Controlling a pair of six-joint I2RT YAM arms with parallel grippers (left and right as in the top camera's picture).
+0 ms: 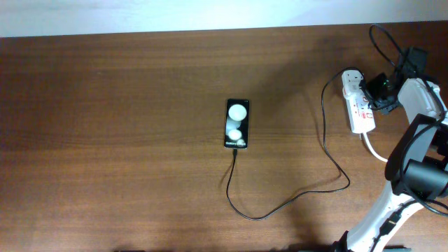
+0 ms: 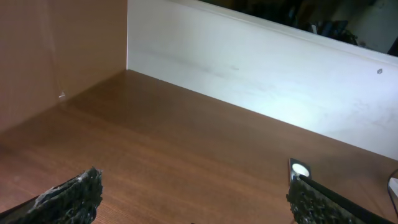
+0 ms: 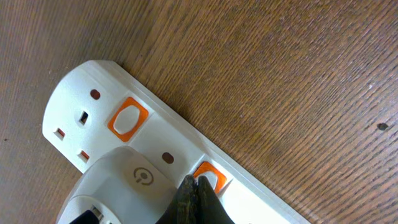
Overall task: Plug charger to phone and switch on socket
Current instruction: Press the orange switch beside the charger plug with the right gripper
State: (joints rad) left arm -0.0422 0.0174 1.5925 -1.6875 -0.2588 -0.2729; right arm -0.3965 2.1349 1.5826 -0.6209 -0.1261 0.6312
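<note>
The black phone (image 1: pixel 237 124) lies flat mid-table with two round white discs on it. The thin black charger cable (image 1: pixel 294 199) runs from the phone's near end in a loop to the white adapter (image 1: pixel 351 75) in the white socket strip (image 1: pixel 360 105) at the right. My right gripper (image 1: pixel 381 94) is shut over the strip. In the right wrist view its closed tips (image 3: pixel 196 190) touch the orange-framed switch (image 3: pixel 211 177) beside the adapter (image 3: pixel 124 186). My left gripper (image 2: pixel 193 199) is open and empty; a corner of the phone (image 2: pixel 298 168) shows by its right finger.
A thick white cord (image 1: pixel 374 150) leaves the strip toward the front right. The right arm's base (image 1: pixel 420 175) stands at the front edge, right of centre. A white wall (image 2: pixel 261 81) runs along the table's far edge. A second switch (image 3: pixel 128 118) sits at the strip's end.
</note>
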